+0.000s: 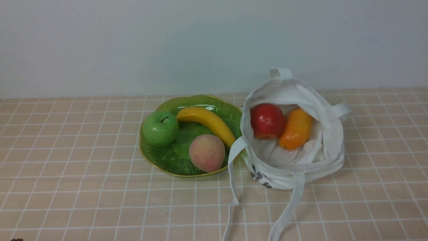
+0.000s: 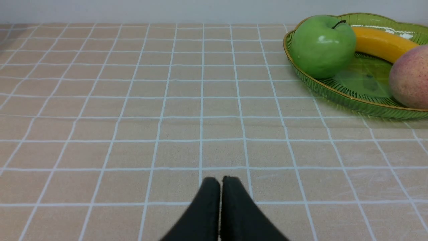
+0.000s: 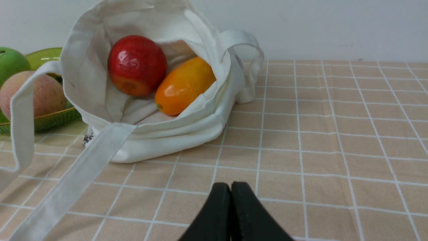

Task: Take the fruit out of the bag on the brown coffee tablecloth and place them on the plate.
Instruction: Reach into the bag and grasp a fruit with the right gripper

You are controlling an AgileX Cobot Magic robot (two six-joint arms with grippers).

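Observation:
The white cloth bag (image 1: 321, 157) lies open on the checked peach-brown tablecloth (image 1: 83, 187), right of the green glass plate (image 1: 167, 160). Inside the bag are a red apple (image 1: 266, 121) and an orange-yellow mango (image 1: 296, 128), side by side; the right wrist view also shows the apple (image 3: 137, 65) and the mango (image 3: 184, 85). My right gripper (image 3: 230, 185) is shut and empty, low over the cloth in front of the bag (image 3: 167, 137). My left gripper (image 2: 220, 180) is shut and empty over bare cloth, well short of the plate (image 2: 351, 100). Neither gripper shows in the front view.
The plate holds a green apple (image 1: 160, 128), a yellow banana (image 1: 207, 122) and a pink peach (image 1: 206, 152). The bag's long straps (image 1: 287, 211) trail toward the front edge. A white wall stands behind the table.

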